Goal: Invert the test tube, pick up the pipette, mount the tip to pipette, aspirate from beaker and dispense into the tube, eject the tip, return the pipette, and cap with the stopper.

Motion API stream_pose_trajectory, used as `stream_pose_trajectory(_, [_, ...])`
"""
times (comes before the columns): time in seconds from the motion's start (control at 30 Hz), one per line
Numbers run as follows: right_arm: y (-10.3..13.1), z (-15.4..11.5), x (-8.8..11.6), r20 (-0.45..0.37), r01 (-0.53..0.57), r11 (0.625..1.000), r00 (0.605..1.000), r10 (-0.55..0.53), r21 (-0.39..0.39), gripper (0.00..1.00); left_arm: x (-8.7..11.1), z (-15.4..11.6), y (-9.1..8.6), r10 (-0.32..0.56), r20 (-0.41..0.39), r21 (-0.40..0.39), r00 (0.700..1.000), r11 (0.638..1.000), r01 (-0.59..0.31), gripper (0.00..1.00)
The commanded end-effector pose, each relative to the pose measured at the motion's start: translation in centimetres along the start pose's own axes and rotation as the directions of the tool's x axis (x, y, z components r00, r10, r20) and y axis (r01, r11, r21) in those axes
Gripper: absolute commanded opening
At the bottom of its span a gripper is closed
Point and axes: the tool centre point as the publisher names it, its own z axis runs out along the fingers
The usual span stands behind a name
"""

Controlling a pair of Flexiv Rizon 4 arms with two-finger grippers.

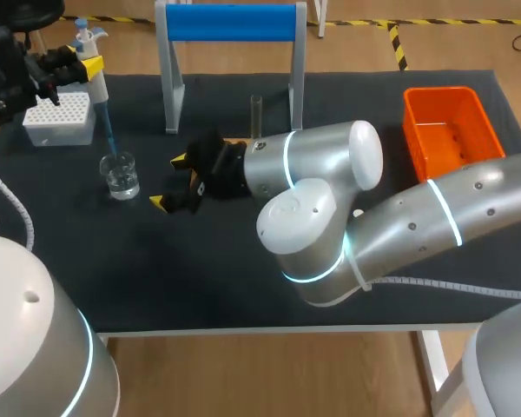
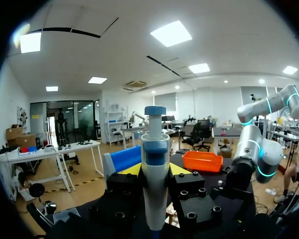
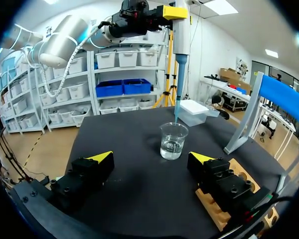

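Note:
My left gripper [image 1: 80, 68] is shut on the white pipette [image 1: 94, 52], held upright at the table's far left. The pipette's blue tip [image 1: 109, 130] points down, its end at the mouth of the glass beaker [image 1: 121, 175], which holds clear liquid. In the left wrist view the pipette [image 2: 155, 184] stands between the yellow-tipped fingers of my left gripper [image 2: 155, 172]. My right gripper [image 1: 168, 181] is open, low over the mat just right of the beaker. In its own view the beaker [image 3: 173, 141] stands ahead of my right gripper [image 3: 152, 158], under the blue tip [image 3: 180, 82]. The test tube [image 1: 255, 115] stands upright behind my right arm.
A white tip box [image 1: 59, 117] sits at the far left, behind the beaker. The blue-topped stand [image 1: 230, 24] rises at the back middle. An orange bin [image 1: 443, 126] is at the back right. A wooden rack [image 3: 224, 206] lies under one finger of my right gripper.

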Motion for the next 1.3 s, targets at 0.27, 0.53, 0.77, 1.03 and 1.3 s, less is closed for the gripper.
stream_pose_trajectory(0.27, [0.0, 0.1, 0.0, -0.002, 0.0, 1.0, 1.0, 0.0, 0.0, 1.0, -0.3, 0.5, 2.1, -0.001, -0.012, 0.01, 1.0, 1.0, 0.002, 0.0])
stream_pose_trajectory(0.53, [0.0, 0.1, 0.0, -0.002, 0.0, 1.0, 1.0, 0.0, 0.0, 1.0, -0.1, 0.4, 3.0, 0.004, -0.009, 0.012, 1.0, 1.0, -0.004, 0.0])
stream_pose_trajectory(0.77, [0.0, 0.1, 0.0, -0.002, 0.0, 1.0, 1.0, 0.0, 0.0, 1.0, 0.1, 0.4, 3.6, 0.01, 0.0, 0.023, 1.0, 1.0, -0.01, 0.0])
stream_pose_trajectory(1.03, [0.0, 0.1, 0.0, -0.002, 0.0, 1.0, 1.0, 0.0, 0.0, 1.0, 0.1, 0.7, 4.4, 0.009, 0.013, 0.024, 1.0, 1.0, -0.01, 0.0])
stream_pose_trajectory(1.3, [0.0, 0.1, 0.0, -0.002, 0.0, 1.0, 1.0, 0.0, 0.0, 1.0, 0.0, 0.6, 5.1, 0.002, 0.029, 0.015, 1.0, 1.0, -0.002, 0.0])
